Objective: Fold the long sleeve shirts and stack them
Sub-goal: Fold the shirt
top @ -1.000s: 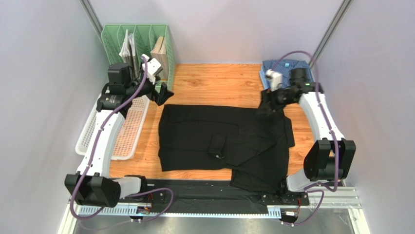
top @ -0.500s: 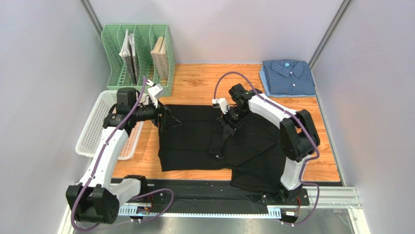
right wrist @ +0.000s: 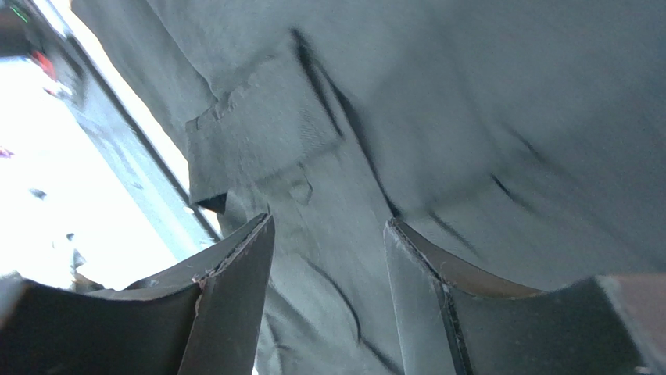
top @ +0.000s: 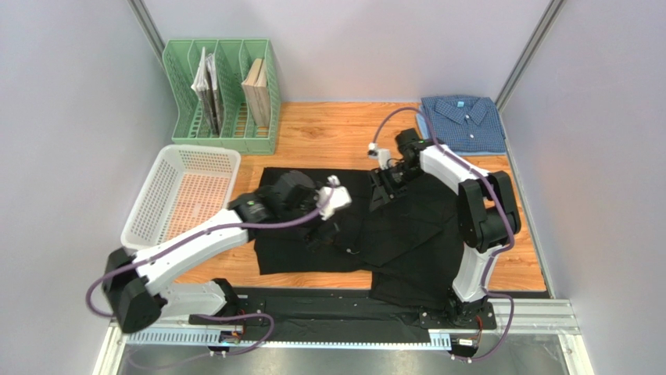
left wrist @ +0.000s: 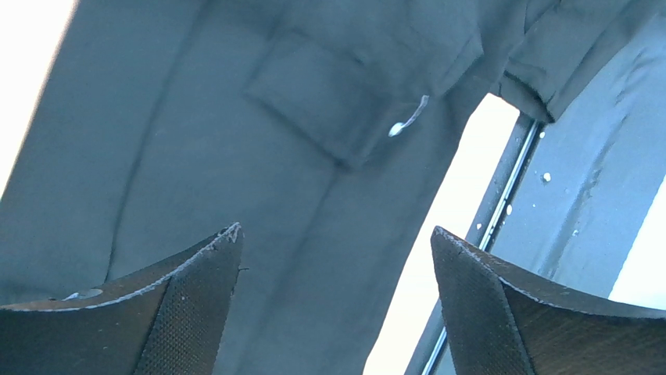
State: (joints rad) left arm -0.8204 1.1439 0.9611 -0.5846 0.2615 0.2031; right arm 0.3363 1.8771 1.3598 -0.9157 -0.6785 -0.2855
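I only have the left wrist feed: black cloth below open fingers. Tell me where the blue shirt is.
Observer: The blue shirt lies folded at the far right corner of the table, apart from the black shirt.
Operator: Report the right gripper.
Observer: The right gripper is over the black shirt near its far edge, jaws apart, nothing between them.
Operator: Give me what is on the left.
Observer: A white basket sits left of the black shirt.

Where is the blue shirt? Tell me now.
Top view: the blue shirt lies folded on the table, far right corner, beyond the black shirt.
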